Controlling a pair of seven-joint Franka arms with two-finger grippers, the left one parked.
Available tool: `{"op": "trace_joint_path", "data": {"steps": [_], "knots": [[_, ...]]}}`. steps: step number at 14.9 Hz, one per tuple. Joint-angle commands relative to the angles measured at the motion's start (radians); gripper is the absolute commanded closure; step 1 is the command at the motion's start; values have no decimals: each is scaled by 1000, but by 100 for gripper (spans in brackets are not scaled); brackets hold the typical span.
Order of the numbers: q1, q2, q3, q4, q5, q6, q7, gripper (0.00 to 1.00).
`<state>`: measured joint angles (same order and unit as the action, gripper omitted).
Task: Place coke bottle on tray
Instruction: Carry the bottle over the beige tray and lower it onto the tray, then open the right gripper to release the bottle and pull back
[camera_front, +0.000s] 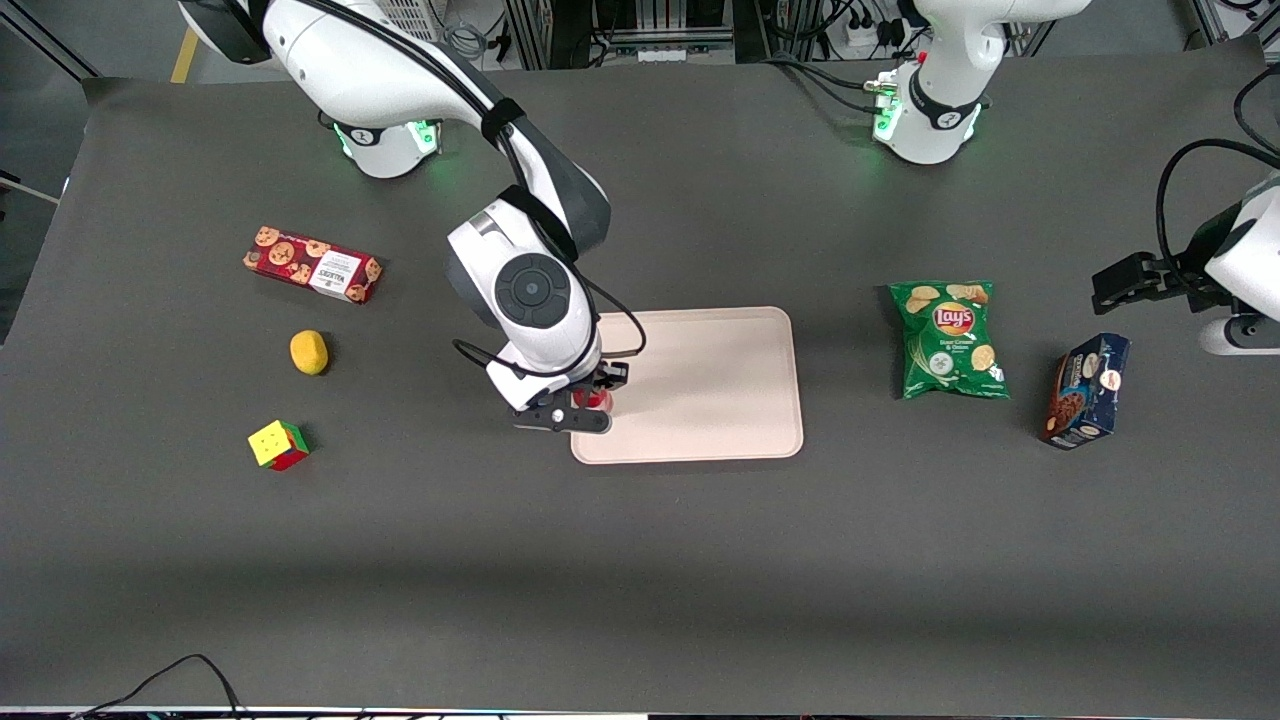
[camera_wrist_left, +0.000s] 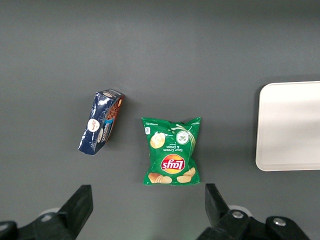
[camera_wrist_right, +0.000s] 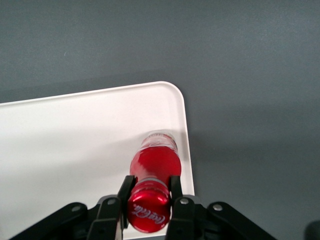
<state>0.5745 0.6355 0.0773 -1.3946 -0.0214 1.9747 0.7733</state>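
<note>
A dark grey table (camera_front: 640, 560) carries the pale pinkish-beige tray (camera_front: 720, 380) near its middle, most of the tray's floor bare. The right arm's gripper (camera_front: 590, 405) stands over the tray's corner nearest the front camera, at the working arm's end, its fingers (camera_wrist_right: 175, 187) clamped on the neck of the coke bottle (camera_wrist_right: 155, 165) just under the red cap. The front view shows only a sliver of red there; the right wrist view shows the bottle upright, its clear base inside the tray and just beside the raised rim at a rounded corner. Toward the parked arm's end lie a green Lay's chip bag (camera_front: 948, 340) and a dark blue cookie box (camera_front: 1088, 390), both also seen in the left wrist view, well apart from the tray. Toward the working arm's end sit a red cookie box (camera_front: 313, 264), a yellow lemon-like object (camera_front: 309, 352) and a Rubik's cube (camera_front: 277, 444).
</note>
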Motion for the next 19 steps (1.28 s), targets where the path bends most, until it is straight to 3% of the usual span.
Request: {"op": "trace_joint_path", "data": {"steps": [1,3,5,6,7,8,13,17,19], "knots": [[7,-8,2,-12,-23,32,35,99],[7,-8,2,-33,-23,61,35,86],[5,-8,2,-38,-23,65,35,66],[5,-8,2,-38,-22,65,35,50],[5,-8,4,-38,-22,65,35,7],[5,-8,4,-37,-22,65,35,0],[-18,-54,2,-35,-6,53,38,0],[-126,-198,7,-41,26,-54,3,0],[-189,-276,7,-76,28,-103,-107,0]]}}
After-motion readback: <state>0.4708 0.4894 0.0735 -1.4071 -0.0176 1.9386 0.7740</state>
